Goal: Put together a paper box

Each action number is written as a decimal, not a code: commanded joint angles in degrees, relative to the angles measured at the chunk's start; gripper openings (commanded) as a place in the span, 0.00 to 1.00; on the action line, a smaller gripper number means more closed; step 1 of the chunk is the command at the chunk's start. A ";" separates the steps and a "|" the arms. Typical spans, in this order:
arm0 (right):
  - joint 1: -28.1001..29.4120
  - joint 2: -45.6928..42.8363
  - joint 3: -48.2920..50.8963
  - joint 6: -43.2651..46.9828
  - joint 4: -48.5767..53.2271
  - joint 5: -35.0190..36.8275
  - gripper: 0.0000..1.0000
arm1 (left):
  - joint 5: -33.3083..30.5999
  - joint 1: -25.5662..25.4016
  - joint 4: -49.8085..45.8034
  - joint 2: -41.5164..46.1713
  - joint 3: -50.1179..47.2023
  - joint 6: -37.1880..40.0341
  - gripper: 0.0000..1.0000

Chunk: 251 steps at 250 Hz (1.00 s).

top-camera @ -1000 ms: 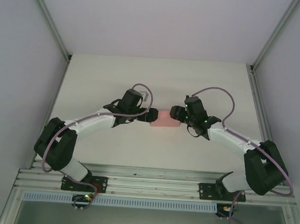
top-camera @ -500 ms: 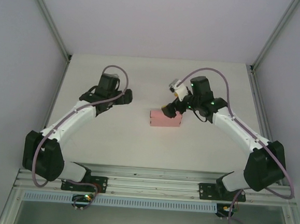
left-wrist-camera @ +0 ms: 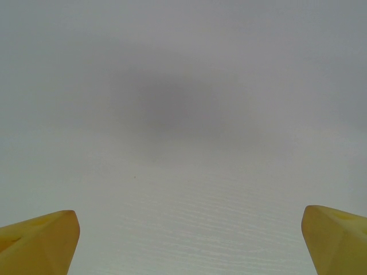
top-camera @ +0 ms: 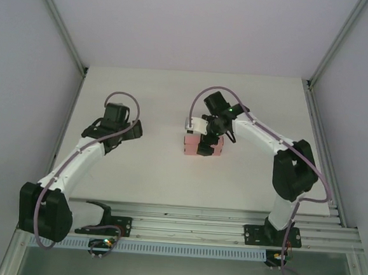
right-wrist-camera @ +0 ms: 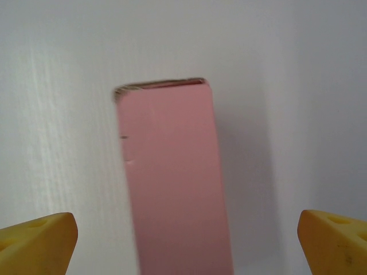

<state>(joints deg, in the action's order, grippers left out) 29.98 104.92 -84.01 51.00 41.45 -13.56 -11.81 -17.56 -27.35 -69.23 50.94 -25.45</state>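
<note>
The paper box is a small closed pink rectangular box lying on the white table, a little right of centre. My right gripper hangs directly over it, pointing down. In the right wrist view the paper box runs lengthwise between the two yellow fingertips, which stand far apart and clear of its sides; the right gripper is open. My left gripper sits well to the left of the box, over bare table. The left gripper is open with nothing between its fingertips.
The white table is boxed in by pale side walls with metal posts at the back corners. An aluminium rail carrying both arm bases runs along the near edge.
The left arm pulled back to the left, away from the box. The right gripper opened wide and swung round above the box.
</note>
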 commanded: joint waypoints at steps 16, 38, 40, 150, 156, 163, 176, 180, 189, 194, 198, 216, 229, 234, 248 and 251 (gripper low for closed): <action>0.88 5.06 -4.22 3.28 3.99 7.26 0.99 | -0.85 0.39 -1.11 2.76 -2.00 -0.19 1.00; 1.79 7.40 -6.02 4.75 6.93 7.57 0.92 | -0.80 0.43 -1.52 3.55 -2.42 -0.08 1.00; 1.81 7.64 -6.09 4.84 7.12 7.71 0.91 | -0.83 0.43 -1.57 3.64 -2.42 -0.11 1.00; 2.61 8.00 -7.15 4.29 8.18 9.64 0.40 | -0.61 0.56 -0.64 9.41 -4.96 -0.20 1.00; 2.77 7.57 -7.05 4.12 7.49 10.65 0.37 | -0.44 0.60 -0.55 9.62 -5.15 -0.15 1.00; 2.98 7.05 -6.75 3.93 6.36 11.71 0.35 | -0.34 0.58 -0.41 9.87 -5.22 -0.18 1.00; 3.36 6.04 -5.74 3.92 3.72 14.26 0.32 | -0.43 0.61 -0.40 10.19 -5.24 -0.15 1.00; 3.43 5.65 -5.40 3.93 2.77 15.17 0.31 | -0.48 0.60 -0.40 10.23 -5.23 -0.20 1.00; 3.78 4.69 -4.39 4.08 0.05 17.30 0.30 | -0.49 0.60 -0.41 10.34 -5.32 -0.21 1.00; 3.87 4.11 -3.69 4.31 -1.66 18.56 0.30 | -0.49 0.63 -0.38 10.51 -5.37 -0.21 1.00; 3.83 3.65 -2.97 4.43 -3.25 19.54 0.30 | -0.57 0.60 -0.46 10.50 -5.41 -0.27 1.00; 4.68 1.80 0.80 5.34 -12.55 25.57 0.30 | -0.60 0.64 -0.31 10.61 -5.50 -0.26 1.00; 5.33 0.87 3.54 6.43 -20.16 29.83 0.30 | -0.55 0.56 -0.33 10.59 -5.58 -0.43 1.00; 5.48 0.66 4.54 6.81 -22.91 31.35 0.30 | -0.56 0.60 -0.29 10.61 -5.60 -0.54 1.00; 6.07 0.68 7.08 8.28 -29.52 34.80 0.30 | -0.38 0.62 -0.02 10.58 -5.85 -0.64 1.00; 6.24 0.71 7.65 8.62 -30.96 35.48 0.30 | -0.32 0.60 0.00 10.58 -5.93 -0.64 1.00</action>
<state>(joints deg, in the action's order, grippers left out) 34.94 107.59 -80.62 56.23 29.47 9.58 -11.86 -17.52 -27.59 -59.51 46.02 -25.50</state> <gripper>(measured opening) 0.401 0.997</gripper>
